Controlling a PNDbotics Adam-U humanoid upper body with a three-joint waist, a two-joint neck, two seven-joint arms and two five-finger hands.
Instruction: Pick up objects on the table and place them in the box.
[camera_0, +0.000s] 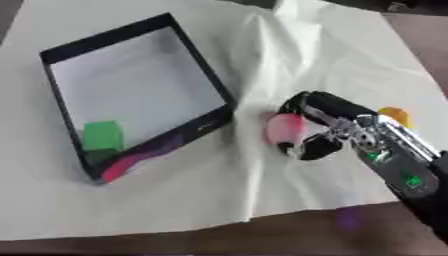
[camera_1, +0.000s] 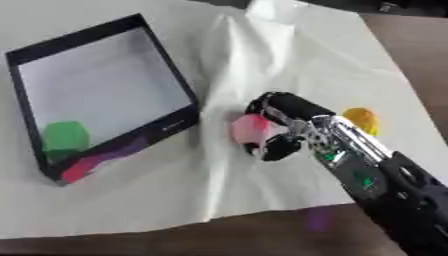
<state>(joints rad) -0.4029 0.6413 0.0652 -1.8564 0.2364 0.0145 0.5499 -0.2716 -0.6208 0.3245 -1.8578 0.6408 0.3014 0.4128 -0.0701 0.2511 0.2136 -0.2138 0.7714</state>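
Observation:
A black-walled box (camera_0: 202, 63) with a pale floor stands at the left on the white cloth. Inside it, near the front corner, lies a green block (camera_0: 101, 135). My right hand (camera_0: 319, 122) comes in from the lower right and its fingers curl round a pink object (camera_0: 283, 127) just right of the box's near corner. An orange-yellow object (camera_1: 361, 120) lies on the cloth behind the hand, partly hidden by it. My left hand is out of sight.
The white cloth (camera_0: 262, 60) is creased and ridged between the box and the hand. Its front edge ends on a dark brown table (camera_0: 219, 242). A pink and purple pattern marks the box's front wall (camera_0: 140, 157).

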